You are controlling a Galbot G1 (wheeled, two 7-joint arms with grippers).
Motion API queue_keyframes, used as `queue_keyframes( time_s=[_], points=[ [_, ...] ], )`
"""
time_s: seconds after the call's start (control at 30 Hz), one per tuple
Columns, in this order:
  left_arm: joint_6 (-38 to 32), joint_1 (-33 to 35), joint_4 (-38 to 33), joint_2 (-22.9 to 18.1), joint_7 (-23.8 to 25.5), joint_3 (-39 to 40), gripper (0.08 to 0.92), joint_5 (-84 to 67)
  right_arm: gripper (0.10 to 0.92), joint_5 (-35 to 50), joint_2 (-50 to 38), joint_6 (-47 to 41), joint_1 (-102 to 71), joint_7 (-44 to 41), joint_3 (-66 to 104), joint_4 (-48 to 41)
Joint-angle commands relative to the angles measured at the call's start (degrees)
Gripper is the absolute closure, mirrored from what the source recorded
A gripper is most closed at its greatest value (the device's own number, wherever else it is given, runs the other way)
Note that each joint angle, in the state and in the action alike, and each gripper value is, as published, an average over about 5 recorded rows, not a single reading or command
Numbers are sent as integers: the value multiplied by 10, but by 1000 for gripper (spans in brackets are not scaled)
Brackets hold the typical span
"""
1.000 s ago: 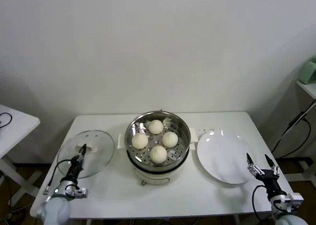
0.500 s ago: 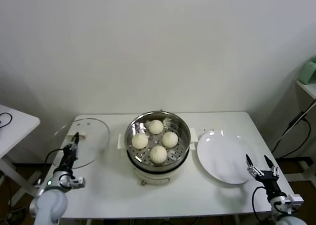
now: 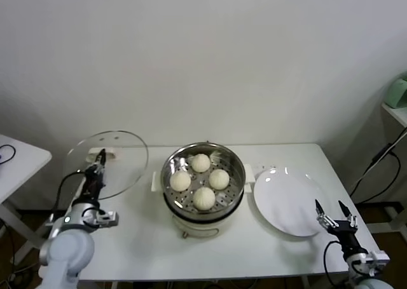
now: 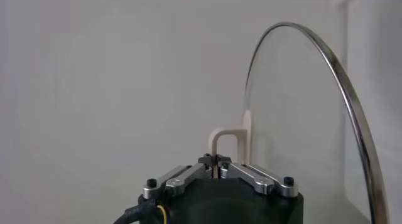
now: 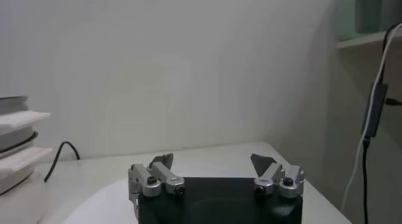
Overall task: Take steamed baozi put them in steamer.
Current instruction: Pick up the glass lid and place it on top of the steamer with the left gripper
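Observation:
Several cream-white steamed baozi lie on the perforated tray inside the steel steamer at the table's middle. My left gripper is up over the table's left side, shut on the cream handle of a round glass lid. The lid hangs roughly level in the air, to the left of the steamer. In the left wrist view the gripper pinches the handle with the lid's steel rim arching beyond. My right gripper stands open and holding nothing by the table's front right corner; its own view shows it the same.
A flat white plate lies right of the steamer, just ahead of the right gripper. A small side table stands far left, and a cable hangs by the wall at right. The steamer's cream base shows in the right wrist view.
My left gripper has lifted the glass lid off the table and carried it up and back, keeping it roughly level. The right gripper has barely shifted.

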Motion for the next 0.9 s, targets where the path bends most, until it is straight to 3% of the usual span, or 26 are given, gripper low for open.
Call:
queue_keyframes(
  time_s=[0.03,0.33,0.9],
  points=[
    [116,-5,-111,45,82,128,872,10,203,0,-1,-1,0,-1,0,-2],
    [155,-26,-120,35,123,221,872,53,203,-12,0,-2,2,3,-8,-13],
    [178,-69,-90,-100,174,355,872,178,203,-28,-4,-8,13,3,-16,-38]
  ],
)
